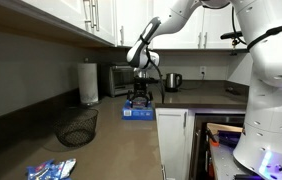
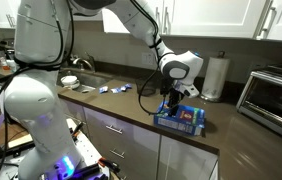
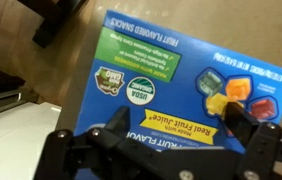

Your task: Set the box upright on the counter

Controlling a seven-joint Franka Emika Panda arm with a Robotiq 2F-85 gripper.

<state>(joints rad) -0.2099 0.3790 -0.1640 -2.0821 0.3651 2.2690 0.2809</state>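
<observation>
1. The box point(image 3: 171, 70) lies flat on the counter point(image 1: 121, 140), its blue printed face turned up. It sits near the counter's front edge, directly beneath the fingers point(image 3: 76, 150).
2. The gripper point(image 1: 141, 97) points down over the box. In the wrist view its two fingers are spread wide apart, with the box's face showing in the gap between them and nothing clamped. Whether the fingertips touch the cardboard cannot be told.
3. In both exterior views the box point(image 2: 181, 119) lies flat, not standing.
4. Beyond the fingers, against the wall, stand a paper towel roll point(image 1: 89, 83) and a toaster oven point(image 1: 114, 79), well apart from the box.
5. A kettle point(image 1: 173, 81) stands off to one side of the fingers.
6. A wire basket point(image 1: 77, 126) and some snack packets point(image 1: 51, 170) sit further along the counter, clear of the gripper.
</observation>
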